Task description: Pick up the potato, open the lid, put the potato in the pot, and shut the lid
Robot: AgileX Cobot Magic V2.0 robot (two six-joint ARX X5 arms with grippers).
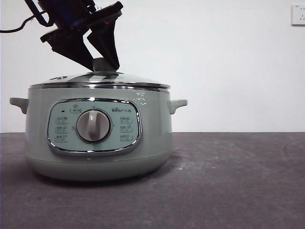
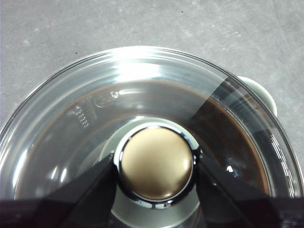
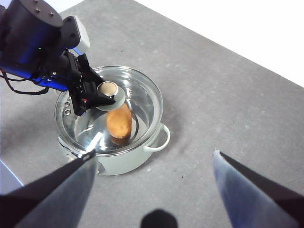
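A brand mark reading "Bear", followed by small characters too fine to make out, stands on the control panel (image 1: pixel 94 127) of the pot (image 1: pixel 97 129) — just above and right of the dial (image 1: pixel 93 126). The panel's button labels are too small to read; a faint embossed mark on the lid (image 2: pixel 142 118) is illegible.

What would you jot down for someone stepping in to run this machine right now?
Left gripper: its jaws sit on either side of the lid's knob, touching it.
Right gripper: open, empty, held high off to the side of the pot.
The potato is inside the pot, seen through the glass lid, which rests on the rim.
Done: potato in, lid on.
Left: let go of the knob and pull the arm away.
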